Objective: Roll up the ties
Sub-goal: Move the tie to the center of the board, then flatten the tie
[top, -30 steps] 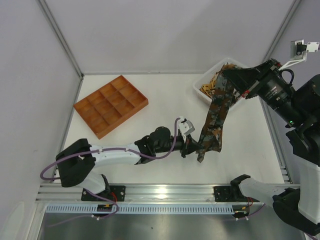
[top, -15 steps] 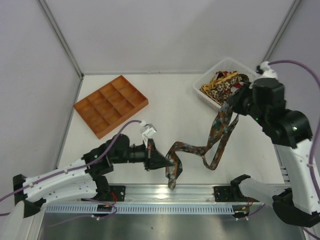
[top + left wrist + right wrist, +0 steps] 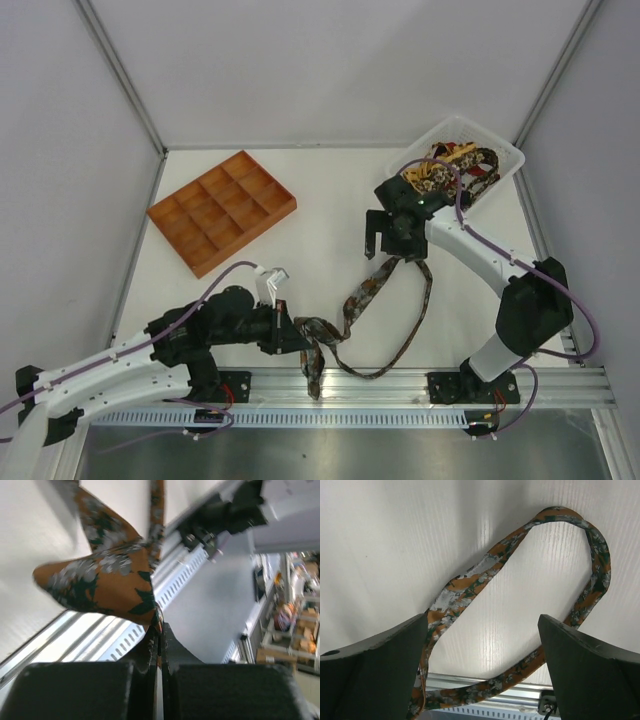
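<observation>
Although one tie [image 3: 372,285] is out on the table [image 3: 330,190], we see no roll begun. It lies slack in a long open loop across the near middle, curving toward the near edge and back. One end sits at the near left, pinched between the closed fingers of the left gripper [image 3: 292,335]. The left wrist view shows orange, leaf-patterned cloth clamped right at the fingertips. The right gripper [image 3: 395,240] hovers over the far end of the loop with its fingers spread wide and nothing between them. Its wrist view shows only the tie lying flat on the table below.

Far right, the white basket [image 3: 505,155] holds the other ties [image 3: 450,172], heaped and unrolled. Far left and well apart, the orange tray [image 3: 250,238] shows no tie in any compartment.

We judge the task barely started. This tie has yet to be straightened and rolled, and all the ties in the basket remain to be done.
</observation>
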Robot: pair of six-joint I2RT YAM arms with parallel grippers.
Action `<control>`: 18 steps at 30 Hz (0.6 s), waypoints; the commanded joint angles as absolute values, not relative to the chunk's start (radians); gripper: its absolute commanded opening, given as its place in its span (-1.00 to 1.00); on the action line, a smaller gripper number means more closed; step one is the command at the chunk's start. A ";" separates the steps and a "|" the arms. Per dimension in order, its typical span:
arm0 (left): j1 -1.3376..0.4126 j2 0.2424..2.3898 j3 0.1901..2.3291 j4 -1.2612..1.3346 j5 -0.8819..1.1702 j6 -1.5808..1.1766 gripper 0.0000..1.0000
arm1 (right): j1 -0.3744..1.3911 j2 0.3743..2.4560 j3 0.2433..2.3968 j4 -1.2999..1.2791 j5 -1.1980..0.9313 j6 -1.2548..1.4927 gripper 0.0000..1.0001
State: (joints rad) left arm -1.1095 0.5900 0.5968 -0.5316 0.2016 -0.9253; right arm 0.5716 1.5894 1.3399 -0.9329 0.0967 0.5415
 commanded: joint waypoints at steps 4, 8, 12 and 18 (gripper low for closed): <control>-1.106 0.537 0.681 -0.637 -0.130 -0.983 -0.99 | 0.522 1.424 1.234 -0.885 0.025 0.535 0.96; -1.106 0.548 0.698 -0.652 -0.161 -0.974 -0.99 | 0.359 1.333 1.109 -0.831 0.026 0.552 0.74; -1.106 0.561 0.699 -0.649 -0.149 -0.936 -0.99 | 0.330 1.361 1.092 -0.856 0.195 0.578 0.51; -1.106 0.540 0.672 -0.670 -0.153 -0.923 -0.99 | 0.290 1.397 0.957 -0.739 0.189 0.629 0.42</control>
State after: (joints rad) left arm -1.1095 0.5594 0.6621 -0.6693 -0.1314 -0.9482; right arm 0.3168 1.3746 0.9928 -0.8028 0.1581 0.5976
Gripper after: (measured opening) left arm 0.017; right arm 0.716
